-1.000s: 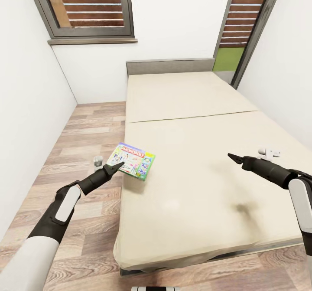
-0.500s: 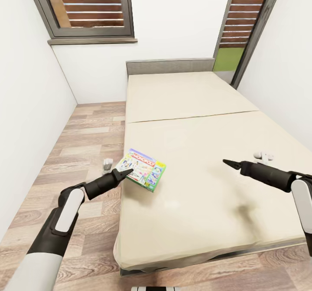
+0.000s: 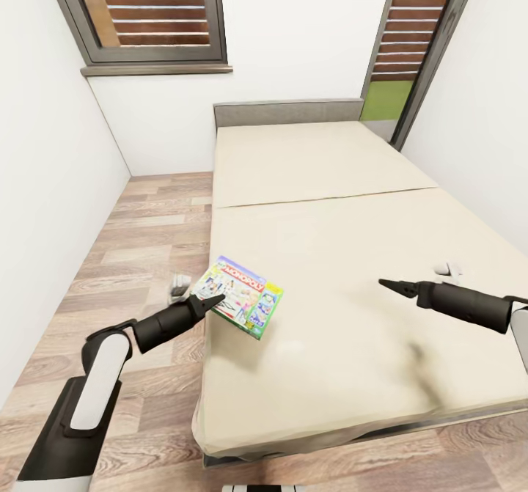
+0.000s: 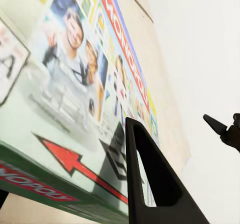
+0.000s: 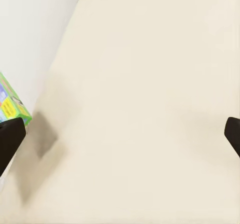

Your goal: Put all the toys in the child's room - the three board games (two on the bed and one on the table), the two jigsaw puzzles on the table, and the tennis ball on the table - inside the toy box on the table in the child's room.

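At the left, the left tool [image 3: 213, 301] pinches the near corner of 1 board game [image 3: 242, 296] — a green-edged Monopoly box — lifted and tilted above the bed's [image 3: 352, 213] left edge, probably so it clears the mattress for carrying off. To the right, the right tool [image 3: 390, 284] hovers over bare mattress holding nothing; its fingers are spread — likely just parked clear.

A flat green-edged Monopoly board game [image 3: 240, 295], its lid printed with people and a red arrow, is tilted above the near left edge of the beige bed [image 3: 345, 206], casting a shadow on it.
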Controlling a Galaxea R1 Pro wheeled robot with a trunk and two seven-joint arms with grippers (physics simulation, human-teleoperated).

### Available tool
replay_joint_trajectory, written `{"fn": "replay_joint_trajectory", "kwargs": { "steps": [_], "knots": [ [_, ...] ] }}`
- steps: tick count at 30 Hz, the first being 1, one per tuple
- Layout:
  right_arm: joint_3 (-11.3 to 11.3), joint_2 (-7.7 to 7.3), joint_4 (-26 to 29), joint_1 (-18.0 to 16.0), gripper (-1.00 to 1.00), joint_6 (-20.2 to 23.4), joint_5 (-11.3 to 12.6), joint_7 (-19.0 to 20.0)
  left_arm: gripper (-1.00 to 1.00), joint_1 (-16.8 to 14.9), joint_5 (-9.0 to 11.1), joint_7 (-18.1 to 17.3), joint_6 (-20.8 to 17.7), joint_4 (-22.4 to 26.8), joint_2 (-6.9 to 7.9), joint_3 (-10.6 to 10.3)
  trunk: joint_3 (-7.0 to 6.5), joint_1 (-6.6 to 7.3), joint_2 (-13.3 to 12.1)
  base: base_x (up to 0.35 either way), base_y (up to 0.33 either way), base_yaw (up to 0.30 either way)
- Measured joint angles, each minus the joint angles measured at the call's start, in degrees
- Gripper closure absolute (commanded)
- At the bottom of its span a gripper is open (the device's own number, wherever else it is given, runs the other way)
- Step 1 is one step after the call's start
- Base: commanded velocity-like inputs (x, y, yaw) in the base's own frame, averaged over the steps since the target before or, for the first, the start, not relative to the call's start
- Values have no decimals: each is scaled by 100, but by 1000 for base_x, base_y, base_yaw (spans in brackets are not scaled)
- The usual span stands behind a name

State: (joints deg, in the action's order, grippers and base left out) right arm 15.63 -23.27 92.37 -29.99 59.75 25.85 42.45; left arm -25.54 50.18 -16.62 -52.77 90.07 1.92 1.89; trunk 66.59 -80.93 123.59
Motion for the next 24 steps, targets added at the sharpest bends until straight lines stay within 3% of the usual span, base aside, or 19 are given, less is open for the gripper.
{"fn": "replay_joint_trajectory", "kwargs": {
  "steps": [5,9,14,17,24],
  "knots": [
    [2,-49,0,12,-100,1,0,85,100,52,86,80,-43,96,-2,24,-90,110,-201,0,0,0],
    [0,-77,0,19,-100,1,1,136,100,101,369,134,-69,155,25,51,-162,198,-361,0,0,0],
    [-6,-69,0,21,-100,1,0,154,100,127,580,157,-77,175,57,88,-251,308,-562,0,0,0],
    [-16,-61,0,22,-100,1,1,163,100,162,744,165,-87,185,79,214,-306,373,-682,0,0,0],
    [-29,-47,0,23,-100,1,2,170,100,195,917,174,-161,192,89,362,-458,527,-963,0,0,0]
  ]
}}
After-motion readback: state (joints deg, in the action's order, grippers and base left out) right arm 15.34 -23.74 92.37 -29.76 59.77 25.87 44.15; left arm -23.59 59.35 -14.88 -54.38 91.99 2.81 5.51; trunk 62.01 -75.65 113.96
